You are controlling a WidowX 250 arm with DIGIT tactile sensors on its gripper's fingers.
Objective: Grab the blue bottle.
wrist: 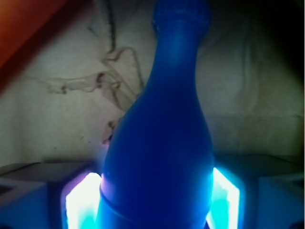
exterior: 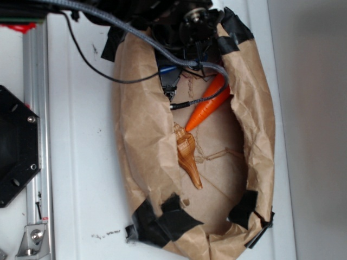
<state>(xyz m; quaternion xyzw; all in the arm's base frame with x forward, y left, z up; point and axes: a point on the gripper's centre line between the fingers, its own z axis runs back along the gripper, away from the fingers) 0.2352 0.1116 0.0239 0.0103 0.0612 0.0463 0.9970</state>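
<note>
Your gripper [wrist: 155,200] already straddles the bottle [wrist: 159,143]: in the wrist view the wide body sits squarely between the two pads [wrist: 78,205], glowing at either side, and the narrow neck points straight up the frame. So the long axis runs up the frame and across the closing direction, which is what you want. The pads look right against the body's flanks, but you cannot tell from here whether they are pinching it or merely spread close beside it.

From the exterior view, the bottle shows only as a blue sliver [exterior: 167,69] under the arm, at the top end of the paper basin [exterior: 135,141] on the table [exterior: 81,162], just beside the carrot [exterior: 209,105].

The bottle is smooth, glossy plastic, round and tapering, so it would likely slip toward the neck if squeezed too high; the grip sits on the widest part. The paper is creased and soft. The carrot is smooth orange; the shell [exterior: 187,154] below it is ribbed and pointed, well apart from your work.
</note>
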